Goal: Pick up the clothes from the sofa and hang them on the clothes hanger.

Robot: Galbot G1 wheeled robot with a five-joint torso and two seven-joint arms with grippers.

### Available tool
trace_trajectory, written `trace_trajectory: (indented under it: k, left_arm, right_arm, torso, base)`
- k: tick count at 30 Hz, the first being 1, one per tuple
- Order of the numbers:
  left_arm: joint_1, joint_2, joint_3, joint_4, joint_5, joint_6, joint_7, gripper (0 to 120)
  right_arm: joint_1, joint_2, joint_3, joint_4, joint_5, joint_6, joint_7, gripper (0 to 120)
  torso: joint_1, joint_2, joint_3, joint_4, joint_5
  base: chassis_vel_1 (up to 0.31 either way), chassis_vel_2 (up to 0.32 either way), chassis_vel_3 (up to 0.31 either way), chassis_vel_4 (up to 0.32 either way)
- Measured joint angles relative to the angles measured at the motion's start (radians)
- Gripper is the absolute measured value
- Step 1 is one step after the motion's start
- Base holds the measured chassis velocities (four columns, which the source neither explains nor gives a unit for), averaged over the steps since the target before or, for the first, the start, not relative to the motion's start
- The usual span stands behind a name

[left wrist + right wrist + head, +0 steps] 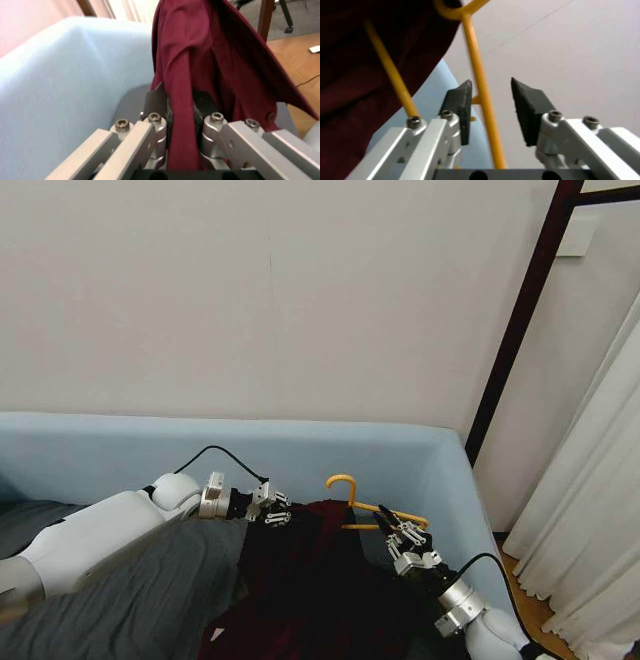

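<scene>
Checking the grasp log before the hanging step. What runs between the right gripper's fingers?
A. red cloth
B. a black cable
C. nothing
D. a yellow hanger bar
D: in the right wrist view a bar of the yellow hanger passes between the spread pads of the right gripper; the red garment is clamped in the left gripper instead.

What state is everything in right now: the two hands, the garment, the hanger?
Left hand: shut on the red garment.
Right hand: open around a bar of the hanger.
Red garment: held up, partly draped over the hanger.
Hanger: hook free, one end bare.
</scene>
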Motion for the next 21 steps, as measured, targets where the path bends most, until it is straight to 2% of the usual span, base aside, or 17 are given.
trace_trajectory:
  k: [1,7,8,11,12,16,21]
  left_arm:
    - [0.0,0.0,0.0,0.0,0.0,0.0,0.0,7]
    - [0.092,0.058,-0.058,-0.005,0.008,-0.013,-0.003,7]
    - [0.092,0.058,-0.058,-0.005,0.008,-0.013,-0.003,7]
    - [0.161,0.088,-0.094,-0.009,0.009,-0.03,-0.006,7]
    - [0.161,0.088,-0.094,-0.009,0.009,-0.03,-0.006,7]
    - [0.22,0.128,-0.108,-0.018,0.009,-0.055,-0.006,7]
    - [0.248,0.165,-0.12,-0.016,0.008,-0.083,-0.005,7]
  right_arm:
    - [0.0,0.0,0.0,0.0,0.0,0.0,0.0,38]
    - [-0.063,-0.015,0.014,0.033,0.057,-0.019,0.001,62]
    - [-0.063,-0.015,0.014,0.033,0.057,-0.019,0.001,62]
    - [-0.119,-0.02,0.032,0.006,0.118,-0.052,-0.01,77]
    - [-0.119,-0.02,0.032,0.006,0.118,-0.052,-0.01,77]
    - [-0.146,-0.034,0.028,-0.059,0.211,-0.089,-0.108,93]
    - [-0.113,-0.047,-0.013,-0.125,0.297,-0.123,-0.216,100]
  torso:
    - [0.0,0.0,0.0,0.0,0.0]
    - [0.0,0.0,0.0,0.0,-0.0001]
    - [0.0,0.0,0.0,0.0,-0.0001]
    - [0.0,0.0,0.0,-0.0002,0.0]
    - [0.0,0.0,0.0,-0.0002,0.0]
    - [0.0,0.0,0.0,0.0002,0.0]
    - [0.0,0.0,0.0,0.0001,0.0003]
  base:
    - [0.0,0.0,0.0,0.0]
    - [0.0,0.0,0.0,0.0]
    - [0.0,0.0,0.0,0.0]
    - [0.0,0.0,0.0,0.0]
    - [0.0,0.0,0.0,0.0]
    - [0.0,0.0,0.0,0.0]
    - [0.0,0.0,0.0,0.0]
